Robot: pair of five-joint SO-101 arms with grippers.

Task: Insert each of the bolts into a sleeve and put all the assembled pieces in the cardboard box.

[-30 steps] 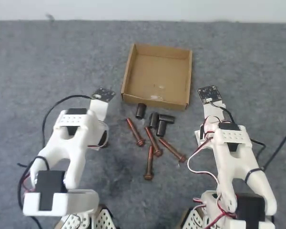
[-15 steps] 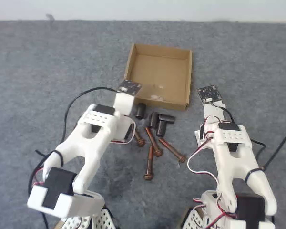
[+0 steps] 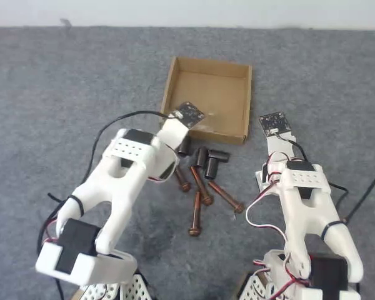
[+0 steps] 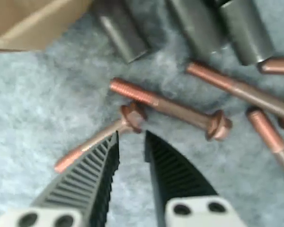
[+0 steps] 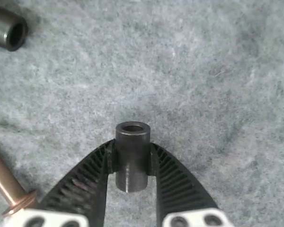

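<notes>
Left jaws hovering narrowly parted over tabletop; bolt head lying just beyond tips, shank slanting back alongside one jaw, not between. Right jaws clamping sleeve, bore pointing forward past tips. Left arm sitting nearer loose bolts.

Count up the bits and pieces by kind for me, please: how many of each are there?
Copper-coloured bolts: 5
Dark sleeves: 5, one in the right gripper
Cardboard box: 1
Total: 11
</notes>
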